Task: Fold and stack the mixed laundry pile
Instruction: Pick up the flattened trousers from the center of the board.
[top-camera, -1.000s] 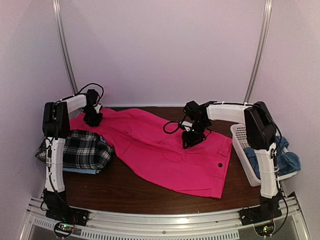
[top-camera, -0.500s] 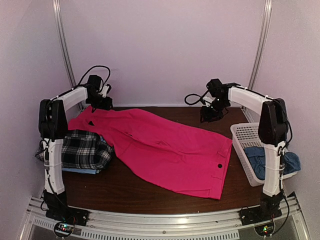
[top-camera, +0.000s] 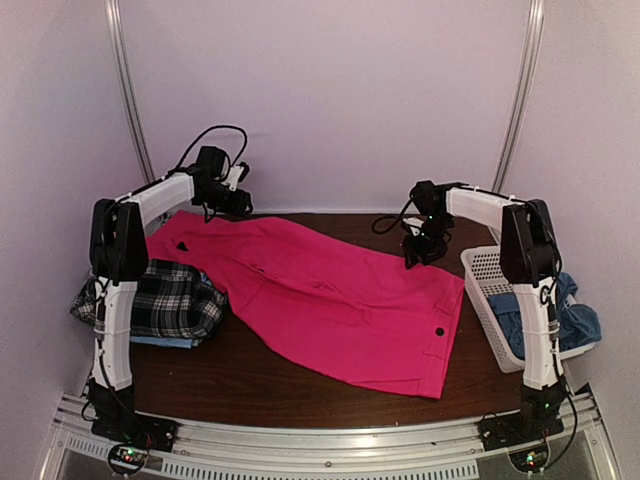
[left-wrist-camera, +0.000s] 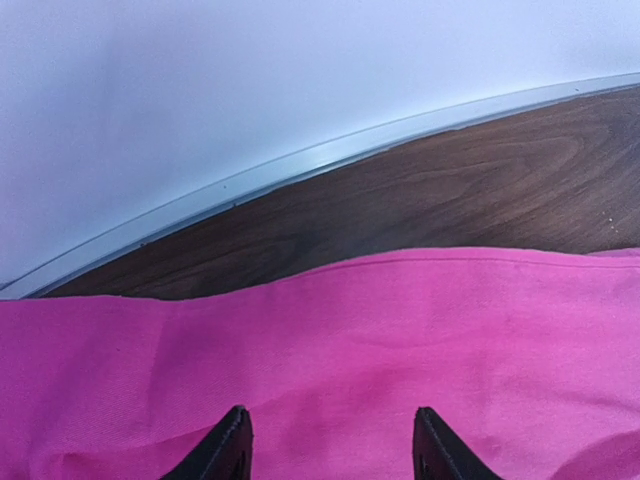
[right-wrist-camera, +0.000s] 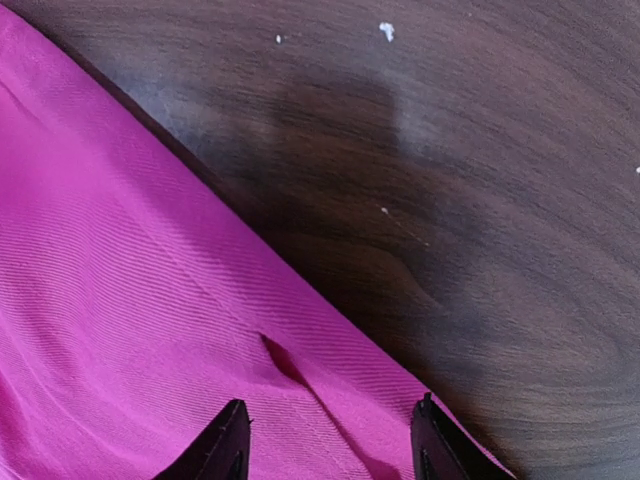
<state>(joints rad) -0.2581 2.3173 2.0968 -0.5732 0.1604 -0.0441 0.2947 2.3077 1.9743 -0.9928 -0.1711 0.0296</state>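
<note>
Hot-pink trousers (top-camera: 330, 300) still lie flat on the table (top-camera: 250, 385) left of the white basket (top-camera: 481, 274), while the left gripper (top-camera: 243, 200), jaws parted and empty, has risen above their corner farthest from it and the right gripper (top-camera: 414, 254), equally open and empty, has moved to their nearer edge.

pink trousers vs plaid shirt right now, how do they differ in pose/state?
The pink trousers lie spread flat across the middle of the table; the plaid shirt sits in a compact bundle at the left edge. The trousers cover far more table than the shirt. The trousers rest straight on the wood, the shirt on a light blue cloth. Both are outside the basket.
</note>
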